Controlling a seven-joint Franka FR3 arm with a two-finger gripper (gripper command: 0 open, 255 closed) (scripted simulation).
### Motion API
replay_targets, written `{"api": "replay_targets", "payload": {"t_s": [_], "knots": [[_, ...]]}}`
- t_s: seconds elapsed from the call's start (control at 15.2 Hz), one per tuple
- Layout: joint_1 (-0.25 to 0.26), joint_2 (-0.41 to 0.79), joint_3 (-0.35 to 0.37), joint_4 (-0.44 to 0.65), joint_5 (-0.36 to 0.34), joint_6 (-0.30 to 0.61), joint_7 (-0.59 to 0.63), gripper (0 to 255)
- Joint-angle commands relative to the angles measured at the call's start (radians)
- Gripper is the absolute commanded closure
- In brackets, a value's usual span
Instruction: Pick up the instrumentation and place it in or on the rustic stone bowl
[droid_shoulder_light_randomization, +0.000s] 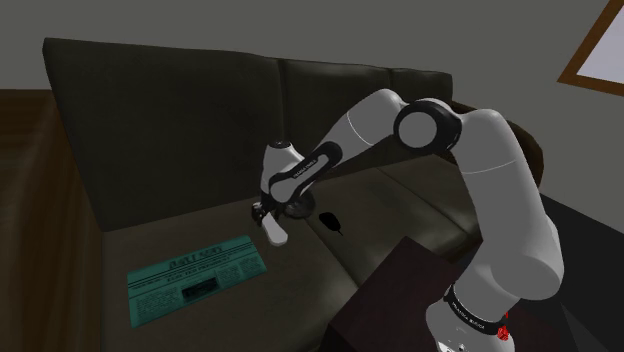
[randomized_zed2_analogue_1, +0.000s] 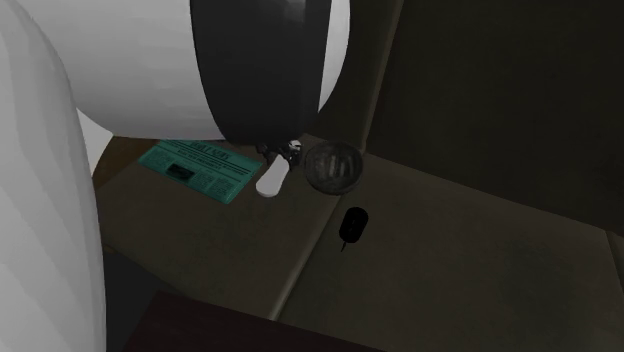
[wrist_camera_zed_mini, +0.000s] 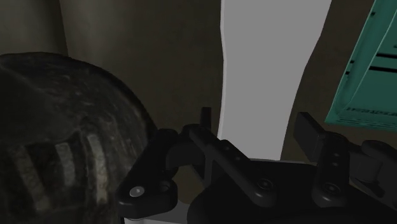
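Instrumentation (wrist_camera_zed_mini: 264, 76), white, between the open jaws; dark stone bowl (randomized_zed2_analogue_1: 332, 165) just beside the jaws; risk: release while off-centre, long piece catches the rim and tips onto the sofa (droid_shoulder_light_randomization: 180, 230).

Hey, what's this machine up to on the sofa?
A white robot arm is working over a dark sofa. Its black hand is open around a white instrument, just beside a dark stone bowl on the seat cushion; the instrument isn't in the bowl yet. A teal newspaper and a small black object also lie on the seat.
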Motion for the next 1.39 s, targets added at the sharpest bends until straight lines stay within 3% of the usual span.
{"api": "replay_targets", "payload": {"t_s": [0.0, 1.32], "knots": [[-0.004, -0.025, 0.004, -0.01, 0.003, -0.015, -0.003, 255], [-0.028, -0.224, 0.037, -0.035, 0.041, -0.188, -0.029, 255]]}}
